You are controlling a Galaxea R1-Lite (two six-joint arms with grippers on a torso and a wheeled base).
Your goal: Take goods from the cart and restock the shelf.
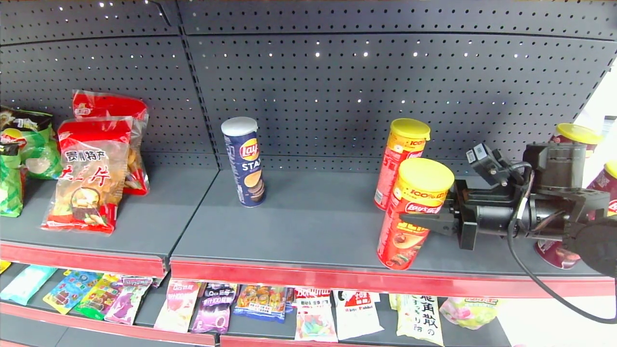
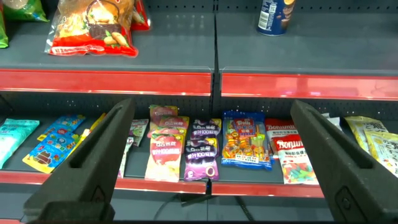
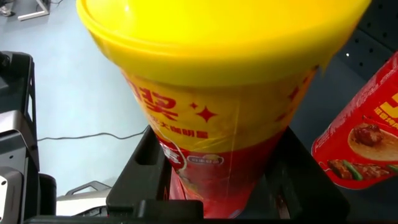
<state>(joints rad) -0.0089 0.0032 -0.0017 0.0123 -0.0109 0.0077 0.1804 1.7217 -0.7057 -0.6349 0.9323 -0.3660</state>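
Here, nearest us, the left hand (image 2: 211, 168), fingers apart, faces the lower tier. At the shelf (image 1: 308, 231) lip stands the front can (image 1: 403, 243), red w/ yellow lid, long axis near upright. The right hand (image 1: 418, 222) is clamped on its mid-body, set sideways from the R, so we judge the R arm nearer. Base contact w/ shelf: cannot tell. Just behind: a second can (image 1: 400, 159).

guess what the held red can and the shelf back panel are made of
Red can: probably cardboard with glossy printed wrap, going by its sheen; yellow lid looks plastic. Back panel: likely painted metal, matte dark grey, punched with even holes.
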